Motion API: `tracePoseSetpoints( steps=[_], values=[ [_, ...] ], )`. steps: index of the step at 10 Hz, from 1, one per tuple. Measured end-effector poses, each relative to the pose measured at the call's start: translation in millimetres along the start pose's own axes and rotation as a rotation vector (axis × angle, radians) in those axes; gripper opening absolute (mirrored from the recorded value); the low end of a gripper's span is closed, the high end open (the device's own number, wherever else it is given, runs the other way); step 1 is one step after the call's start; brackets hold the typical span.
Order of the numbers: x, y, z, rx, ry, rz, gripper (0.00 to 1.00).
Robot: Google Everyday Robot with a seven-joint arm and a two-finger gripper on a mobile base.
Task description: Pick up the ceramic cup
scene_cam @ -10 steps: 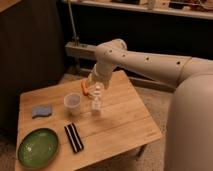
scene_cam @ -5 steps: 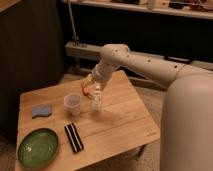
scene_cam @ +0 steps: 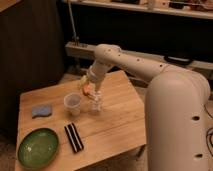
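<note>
The ceramic cup [scene_cam: 72, 103] stands upright on the wooden tabletop [scene_cam: 115, 125], roughly at its middle, with its round rim facing up. The gripper [scene_cam: 91, 91] hangs just right of the cup and slightly farther back. It sits at the end of the 1 white arm [scene_cam: 125, 60], which reaches in from the right. Its fingers are partly open and hold nothing, and they are apart from the cup. Directly below the gripper, just right of the cup, stands a small clear bottle-like thing [scene_cam: 96, 104] (whether the fingers touch it cannot be told). A blue sponge [scene_cam: 41, 110] lies left of the cup. At the near left corner sits a green bowl [scene_cam: 38, 147]. Just right of the bowl lies a black bar-shaped thing [scene_cam: 74, 137] with a pale stripe along it.
</note>
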Motion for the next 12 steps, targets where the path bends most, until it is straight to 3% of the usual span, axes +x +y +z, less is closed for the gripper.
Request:
tracePoseSetpoints(
  steps=[4, 9, 12],
  values=[
    [13.0, 9.9, 22.7, -0.009, 0.064, -0.028, 0.65],
    [22.0, 13.6, 50.7, 0.007, 0.085, -0.042, 0.65],
    [23.5, 15.3, 68.8, 0.039, 0.104, -0.050, 0.65]
  ],
)
